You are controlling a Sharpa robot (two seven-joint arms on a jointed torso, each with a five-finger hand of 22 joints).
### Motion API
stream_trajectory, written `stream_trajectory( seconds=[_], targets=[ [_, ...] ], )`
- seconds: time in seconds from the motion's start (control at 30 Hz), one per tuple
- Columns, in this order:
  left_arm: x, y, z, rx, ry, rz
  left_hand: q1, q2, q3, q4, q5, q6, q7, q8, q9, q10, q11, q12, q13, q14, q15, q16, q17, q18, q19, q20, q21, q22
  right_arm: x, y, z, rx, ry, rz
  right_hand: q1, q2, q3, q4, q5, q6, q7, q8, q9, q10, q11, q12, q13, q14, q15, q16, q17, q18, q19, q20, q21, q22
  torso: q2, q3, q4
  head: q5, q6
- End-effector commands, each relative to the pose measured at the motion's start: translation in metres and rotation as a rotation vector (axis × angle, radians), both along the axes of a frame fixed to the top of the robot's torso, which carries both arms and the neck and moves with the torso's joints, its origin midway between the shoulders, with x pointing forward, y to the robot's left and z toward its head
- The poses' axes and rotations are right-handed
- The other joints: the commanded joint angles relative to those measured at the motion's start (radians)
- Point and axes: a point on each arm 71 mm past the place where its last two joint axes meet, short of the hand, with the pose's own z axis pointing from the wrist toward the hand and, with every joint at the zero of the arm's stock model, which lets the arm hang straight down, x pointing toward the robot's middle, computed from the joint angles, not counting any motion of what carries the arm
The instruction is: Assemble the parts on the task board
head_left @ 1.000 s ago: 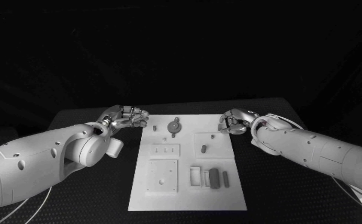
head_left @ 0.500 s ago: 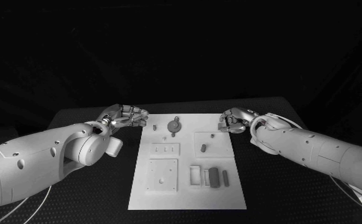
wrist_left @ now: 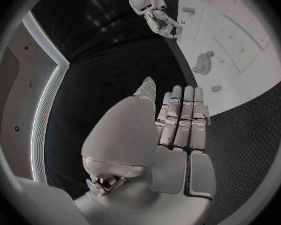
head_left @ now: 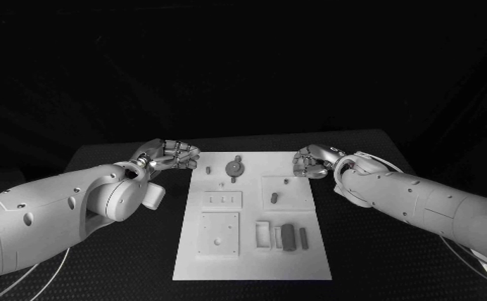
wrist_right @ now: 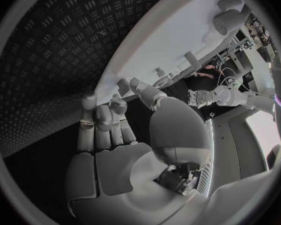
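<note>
- Board (head_left: 254, 262): white plate, centre of the head view, running from the lower middle up to mid-frame; near end bare.
- Bars (head_left: 289, 237): small dark pieces lying side by side in the board's lower right beside a pale recessed slot (head_left: 263, 234); judged loose, not yet fitted.
- Plate panel (head_left: 219, 236): lower left of the board, with small holes; whether anything sits in them is too small to tell.
- Middle row: a slotted panel (head_left: 222, 202) at left, and a square panel (head_left: 287, 194) at right bearing two small dark pieces (head_left: 274, 199).
- Round part (head_left: 234, 169): far end of the board, with a small peg (head_left: 208, 171) to its left.
- Left hand (head_left: 167, 156): just off the board's upper-left corner, fingers straight and close together, holding nothing.
- Right hand (head_left: 312, 162): at the board's upper-right corner, fingers loosely curled, nothing held.
- Progress: judged at the outset; no part in hand, most assembly left.
- Table (head_left: 122, 273): black, textured tread pattern, around the board on all sides.
- Room: upper half of the head view dark, nothing distinguishable.
</note>
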Motion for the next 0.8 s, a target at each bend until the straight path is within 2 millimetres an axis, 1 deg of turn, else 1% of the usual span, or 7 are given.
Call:
stream_trajectory(
  seconds=[0.03, 0.17, 0.4, 0.57, 0.8],
  targets=[
    [-0.0006, -0.002, 0.0011, -0.007, -0.006, -0.019, 0.005, 0.002, -0.002, 0.001, 0.001, 0.004, 0.001, 0.0, -0.001, 0.001, 0.003, -0.005, 0.001, 0.0, 0.001, -0.003, 0.002, 0.004, 0.0, 0.002, 0.003, 0.001, -0.0003, 0.0016, -0.0008, -0.001, 0.006, 0.012, 0.0, 0.015, -0.002, -0.007, 0.001, 0.133, 0.009, 0.007, 0.002, -0.009, -0.013, 0.004, -0.002, -0.002, -0.01, 0.003, 0.001, 0.013, -0.002, -0.008, 0.005, 0.017, 0.0, 0.0003, -0.0004, 0.001, -0.001],
    [-0.0006, -0.0019, 0.0011, -0.006, -0.007, -0.018, 0.005, 0.002, -0.003, 0.0, 0.001, 0.004, 0.001, 0.0, -0.001, 0.001, 0.003, -0.005, 0.001, 0.0, 0.001, -0.004, 0.002, 0.004, 0.0, 0.002, 0.003, 0.001, -0.0005, 0.0014, -0.0016, -0.005, 0.011, 0.015, 0.006, 0.041, 0.0, -0.024, 0.001, 0.151, 0.003, 0.015, 0.006, -0.009, -0.019, 0.004, -0.004, -0.002, -0.015, 0.002, 0.001, 0.013, -0.004, -0.008, 0.006, 0.017, 0.0, 0.0004, -0.0007, 0.001, -0.001],
    [-0.0006, -0.0011, 0.0011, -0.005, -0.007, -0.016, 0.004, 0.002, -0.003, 0.0, 0.001, 0.003, 0.002, -0.001, -0.002, 0.001, 0.003, -0.006, 0.002, -0.001, 0.001, -0.004, 0.003, 0.004, 0.0, 0.002, 0.003, 0.002, -0.0007, 0.001, -0.0021, -0.01, 0.012, 0.016, 0.01, 0.076, 0.001, -0.055, 0.001, 0.18, -0.008, 0.028, 0.015, -0.009, -0.029, 0.004, -0.007, -0.002, -0.024, 0.001, 0.002, 0.013, -0.006, -0.007, 0.006, 0.017, 0.0, 0.0008, -0.0004, 0.001, -0.003],
    [-0.0007, -0.0013, 0.0012, -0.006, -0.007, -0.017, 0.004, 0.002, -0.003, 0.0, 0.001, 0.003, 0.002, -0.001, -0.002, 0.0, 0.003, -0.007, 0.002, -0.001, 0.001, -0.005, 0.003, 0.004, 0.0, 0.002, 0.003, 0.002, -0.0008, 0.0019, -0.0023, -0.011, 0.015, 0.02, 0.008, 0.089, 0.002, -0.067, 0.002, 0.194, -0.014, 0.036, 0.021, -0.008, -0.034, 0.004, -0.008, -0.002, -0.028, 0.0, 0.002, 0.013, -0.006, -0.006, 0.006, 0.016, 0.0, 0.0007, -0.0004, 0.0, -0.003],
    [-0.0007, -0.0008, 0.0012, -0.005, -0.007, -0.016, 0.004, 0.002, -0.003, 0.0, 0.001, 0.002, 0.003, -0.002, -0.002, 0.0, 0.004, -0.007, 0.002, -0.001, 0.001, -0.005, 0.004, 0.004, 0.0, 0.002, 0.003, 0.002, -0.0011, 0.0036, -0.0035, -0.01, 0.019, 0.026, 0.004, 0.095, 0.001, -0.073, 0.002, 0.204, -0.018, 0.041, 0.026, -0.007, -0.038, 0.004, -0.009, -0.002, -0.031, 0.0, 0.002, 0.013, -0.006, -0.005, 0.007, 0.016, 0.0, 0.0007, -0.0006, -0.002, -0.005]
  ],
)
